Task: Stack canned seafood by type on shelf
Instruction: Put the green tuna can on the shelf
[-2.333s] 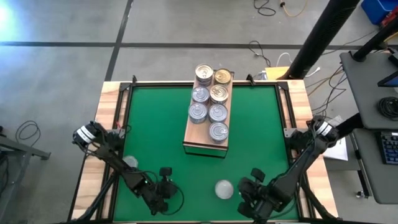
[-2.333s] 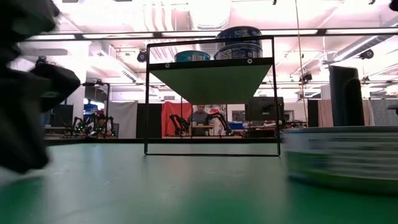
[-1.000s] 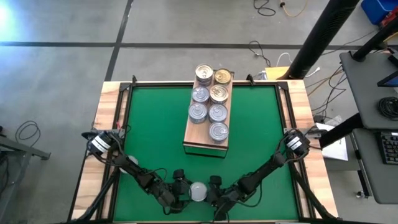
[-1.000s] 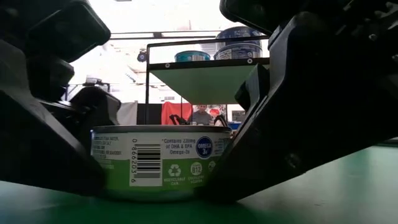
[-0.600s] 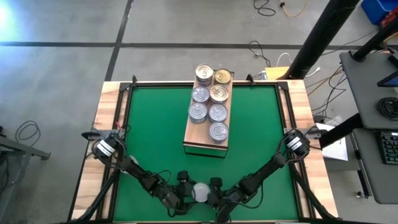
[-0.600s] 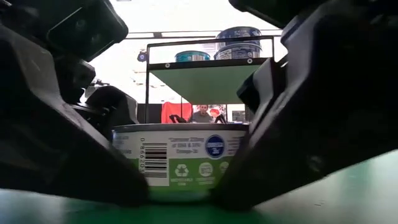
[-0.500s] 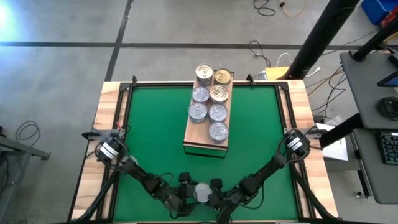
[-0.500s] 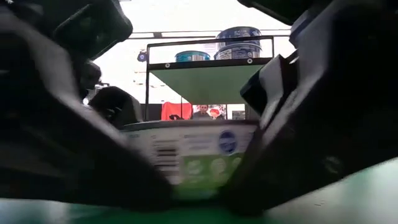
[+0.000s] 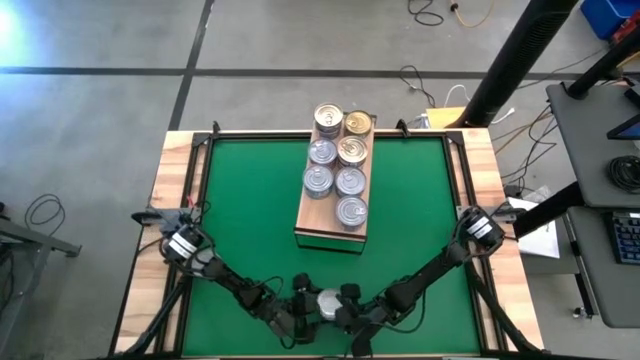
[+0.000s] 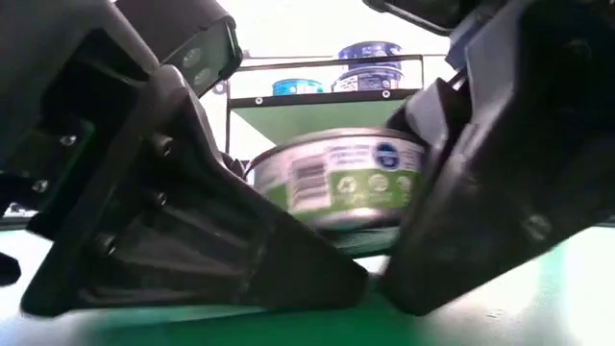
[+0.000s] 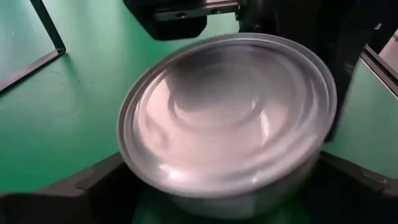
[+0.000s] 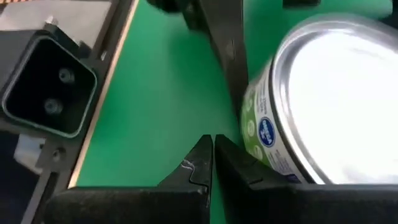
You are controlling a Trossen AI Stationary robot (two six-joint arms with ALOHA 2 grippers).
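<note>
A silver-topped can [image 9: 327, 303] with a green label is near the table's front edge, raised and tilted in the low view [image 10: 336, 178]. My left gripper [image 9: 320, 306] has a finger on either side of it [image 11: 230, 118]. My right gripper [image 9: 346, 306] is shut, with its fingertips [image 12: 210, 144] beside the can's labelled wall [image 12: 264, 134]. Several more cans, silver-topped and gold-topped [image 9: 351, 150], stand in two rows on the shelf [image 9: 316, 218] at the far middle. My left gripper pinches the can between its two fingers, on opposite sides of the round side wall [image 11: 134, 171], coming low from the table's left. The can is tilted, its far-right side higher, and green table shows under its bottom. My right gripper's shut fingers lie along the can's labelled wall; whether they touch it I cannot tell.
The shelf's dark frame [image 10: 327, 96] stands beyond the can in the low view, with cans on top [image 10: 370, 53]. The table's wooden border [image 9: 170, 200] runs along both sides. Green mat lies bare between the shelf and the grippers.
My left gripper has moved toward the table's right, closing in on the can, with my right gripper staying shut on the other side. The can stood flat on the table; now it is raised off it and tipped.
</note>
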